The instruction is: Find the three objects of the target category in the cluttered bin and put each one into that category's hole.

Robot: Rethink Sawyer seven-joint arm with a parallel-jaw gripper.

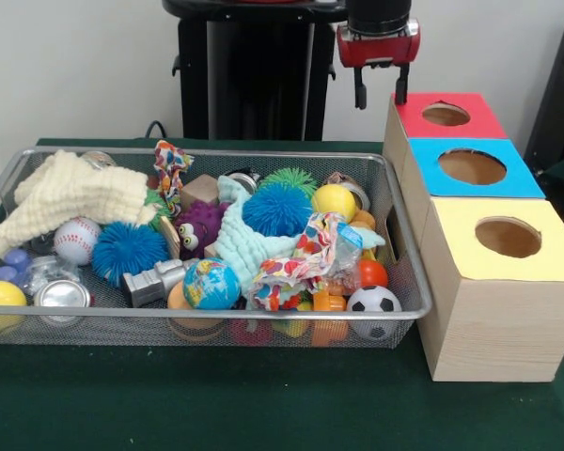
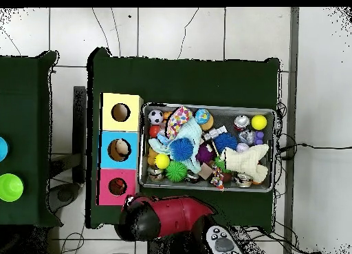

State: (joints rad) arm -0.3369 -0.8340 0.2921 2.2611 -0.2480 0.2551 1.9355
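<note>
A wire mesh bin [image 1: 409, 282] [image 2: 208, 107] holds a heap of toys. Among them are a baseball [image 1: 76, 240], a globe ball [image 1: 211, 284], a soccer ball [image 1: 373, 303] [image 2: 156, 116], yellow balls [image 1: 335, 201] [image 1: 0, 297], blue spiky balls [image 1: 276, 209] [image 1: 128, 250], a green spiky ball [image 2: 177, 171], a cream cloth [image 1: 70, 193] [image 2: 251, 162] and tins [image 1: 61, 299]. Right of the bin stand three wooden boxes with round holes: red [image 1: 446, 115] [image 2: 117, 186], blue [image 1: 472, 166] [image 2: 119, 149] and yellow [image 1: 508, 237] [image 2: 121, 113]. My gripper [image 1: 380, 94] hangs open and empty above the back of the red box.
The bin and boxes sit on a green cloth [image 1: 263, 404]. The arm [image 2: 168, 217] covers the table edge beside the red box in the overhead view. A second green table [image 2: 20, 148] with a green cup [image 2: 9, 188] stands off to the left there.
</note>
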